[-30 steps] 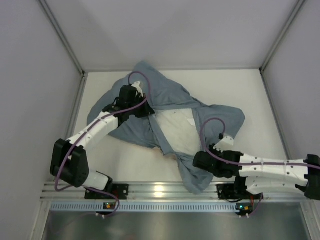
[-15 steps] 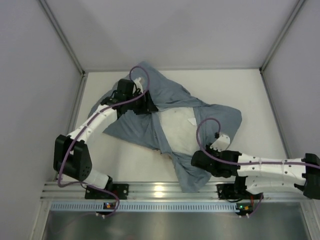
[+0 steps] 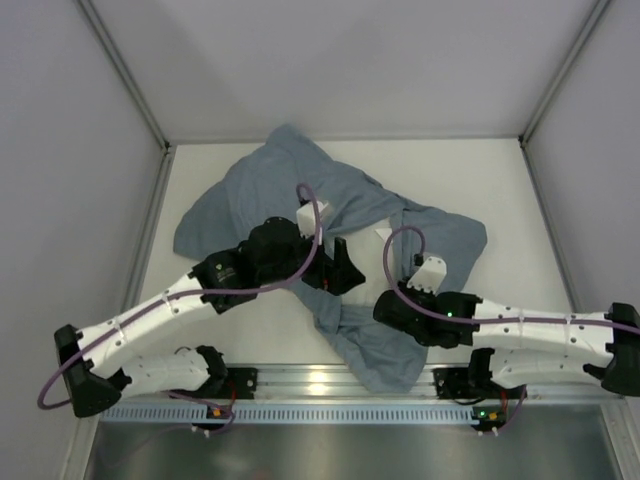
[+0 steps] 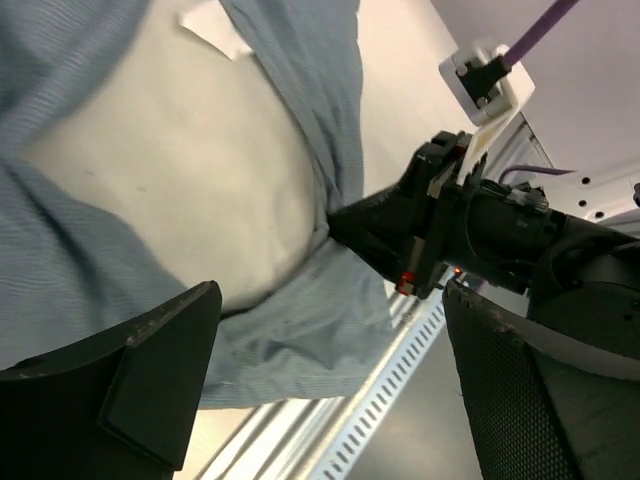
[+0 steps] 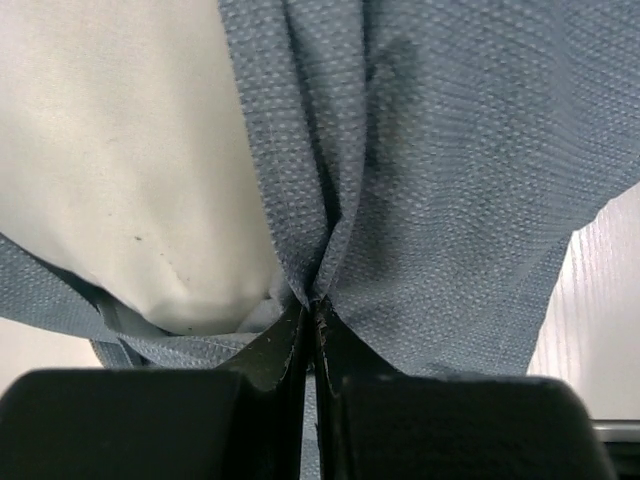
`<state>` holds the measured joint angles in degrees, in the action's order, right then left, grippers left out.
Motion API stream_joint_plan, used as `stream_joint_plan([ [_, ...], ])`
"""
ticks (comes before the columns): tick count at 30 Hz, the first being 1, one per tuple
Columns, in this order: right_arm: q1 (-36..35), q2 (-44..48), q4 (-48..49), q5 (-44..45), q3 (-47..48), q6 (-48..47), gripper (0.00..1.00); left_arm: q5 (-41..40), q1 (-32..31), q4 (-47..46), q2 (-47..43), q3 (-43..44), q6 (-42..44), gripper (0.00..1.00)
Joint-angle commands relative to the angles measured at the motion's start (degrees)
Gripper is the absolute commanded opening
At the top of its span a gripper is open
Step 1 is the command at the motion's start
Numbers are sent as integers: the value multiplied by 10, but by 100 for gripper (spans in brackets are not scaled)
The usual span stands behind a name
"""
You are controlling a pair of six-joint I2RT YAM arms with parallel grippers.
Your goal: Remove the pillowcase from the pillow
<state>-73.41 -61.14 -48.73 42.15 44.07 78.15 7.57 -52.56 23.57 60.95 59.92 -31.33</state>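
Note:
The blue-grey pillowcase [image 3: 262, 190] lies crumpled across the table, one lobe reaching down to the near rail. The white pillow [image 4: 170, 180] bulges out of its opening; in the top view my left arm covers most of it. My left gripper [image 3: 345, 270] hovers over the middle with its jaws wide open [image 4: 330, 400] and nothing between them. My right gripper [image 3: 383, 312] is shut on a pinched fold of the pillowcase [image 5: 430, 150] right beside the pillow's corner [image 5: 120, 170]. The left wrist view shows that pinch from the side.
A slotted aluminium rail [image 3: 320, 382] runs along the near table edge, under the hanging cloth; it also shows in the left wrist view [image 4: 375, 400]. White enclosure walls [image 3: 110, 150] close in the left, right and back sides.
My left gripper has let go of the cloth at the far left, opened wide and swung to the near middle over the pillow. My right gripper has stayed shut on its fold.

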Motion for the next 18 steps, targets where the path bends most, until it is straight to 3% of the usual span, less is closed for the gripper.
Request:
stream_joint_plan([
  [1, -9, 40, 19, -4, -26, 6, 0, -66, -67, -8, 65, 11, -75, 93],
  [5, -8, 90, 25, -13, -52, 13, 0, -100, -87, -25, 158, 20, -127, 89],
  [10, -8, 148, 24, -19, -78, 13, 0, -159, -87, -27, 182, 15, -194, 99],
  [18, -8, 150, 24, -28, -92, 17, 0, -194, -87, -40, 224, 19, -236, 99],
])
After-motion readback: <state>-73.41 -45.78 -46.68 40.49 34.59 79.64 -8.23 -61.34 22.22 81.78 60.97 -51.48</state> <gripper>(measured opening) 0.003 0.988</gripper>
